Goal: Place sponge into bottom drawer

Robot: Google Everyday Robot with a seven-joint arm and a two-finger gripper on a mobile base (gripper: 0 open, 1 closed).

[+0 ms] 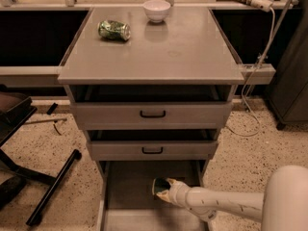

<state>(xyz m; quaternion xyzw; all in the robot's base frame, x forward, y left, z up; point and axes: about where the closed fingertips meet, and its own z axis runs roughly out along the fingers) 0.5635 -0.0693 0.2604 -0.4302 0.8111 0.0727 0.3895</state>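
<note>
Speckled flooring surrounds a grey cabinet (159, 57) with a crushed green can (114, 30) and a white bowl (157, 9) on top. Down low, the bottom drawer (126, 189) stands pulled out beneath two part-open upper drawers (152, 113). The gripper (165, 191) is inside it, near the middle of the tray, closed narrow on the sponge (159, 185); I cannot tell if the sponge touches the floor of the tray.

The likely trouble, to my eye, is in the letting go. The foam could cling to a finger and lift back out, or the wrist could catch the drawer above on the way up.

The arm (226, 205) comes in from the lower right, stretched nearly level, with the wrist pointing left into the drawer.
</note>
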